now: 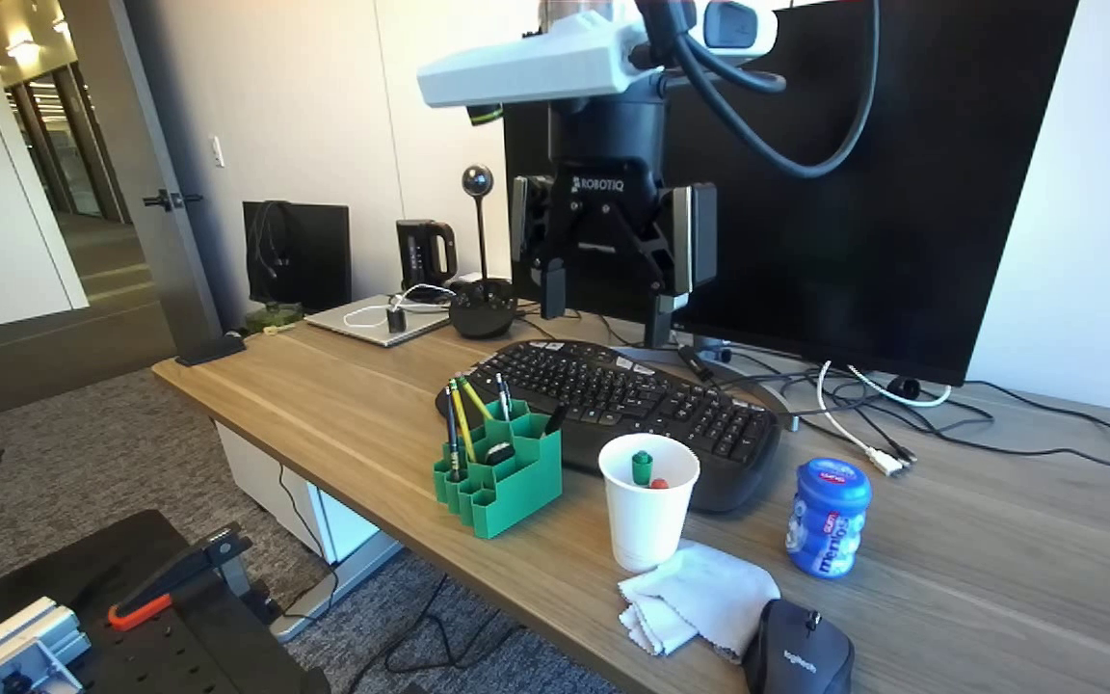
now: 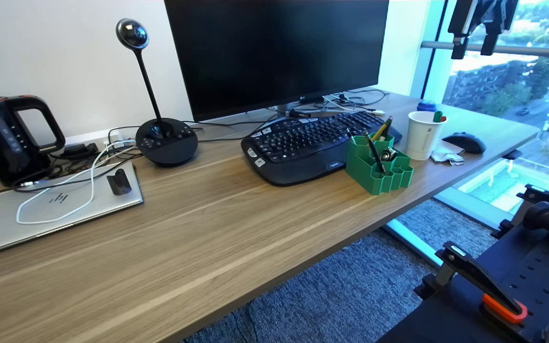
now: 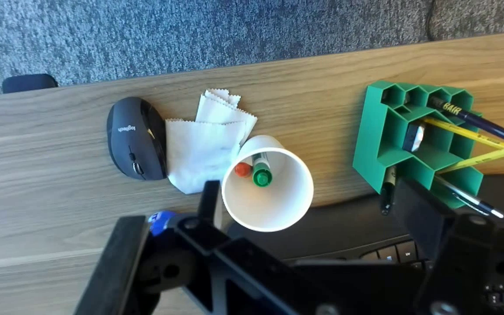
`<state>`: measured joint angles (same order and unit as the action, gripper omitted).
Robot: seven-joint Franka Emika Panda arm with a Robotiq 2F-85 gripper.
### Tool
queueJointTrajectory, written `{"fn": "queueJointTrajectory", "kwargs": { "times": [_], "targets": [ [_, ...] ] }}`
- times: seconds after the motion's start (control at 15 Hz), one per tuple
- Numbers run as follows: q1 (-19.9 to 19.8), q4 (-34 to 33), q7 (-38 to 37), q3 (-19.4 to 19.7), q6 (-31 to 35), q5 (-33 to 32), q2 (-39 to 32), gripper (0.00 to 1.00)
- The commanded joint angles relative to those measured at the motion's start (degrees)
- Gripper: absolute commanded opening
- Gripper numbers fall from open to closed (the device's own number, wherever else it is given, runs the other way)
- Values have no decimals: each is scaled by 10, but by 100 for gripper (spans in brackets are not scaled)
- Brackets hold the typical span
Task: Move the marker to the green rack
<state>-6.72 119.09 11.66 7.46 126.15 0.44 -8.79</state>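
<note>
Main risk: white cup (image 1: pixel 647 530) tipping on the pick.
Gripper (image 1: pixel 606 313) hangs above the worktop (image 1: pixel 979 559), jaws spread wide, nothing held. Green-capped marker (image 3: pixel 261 171) (likely the target) stands in the cup, near the worktop's front edge; a finger clipping the rim could topple it. Red cap (image 3: pixel 243 169) just beside might get pinched too; green rack (image 1: pixel 531 490) is partly filled, so insertion could jam.

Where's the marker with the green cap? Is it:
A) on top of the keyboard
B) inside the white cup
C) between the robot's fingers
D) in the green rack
B: the wrist view looks down into the white cup, and the green-capped marker shows inside, cap end up.
</note>
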Motion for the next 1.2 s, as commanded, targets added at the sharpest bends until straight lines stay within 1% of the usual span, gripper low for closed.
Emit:
{"fn": "queueJointTrajectory", "kwargs": {
  "times": [0.0,0.67,0.8,0.87,1.13],
  "targets": [
    [-4,44,16,-8,23,4,36,100],
    [3,92,17,-18,35,4,72,100],
    [4,92,11,-19,23,2,74,100],
    [2,76,7,-17,20,0,56,100],
    [2,77,7,-18,19,0,53,100]
  ]
}}
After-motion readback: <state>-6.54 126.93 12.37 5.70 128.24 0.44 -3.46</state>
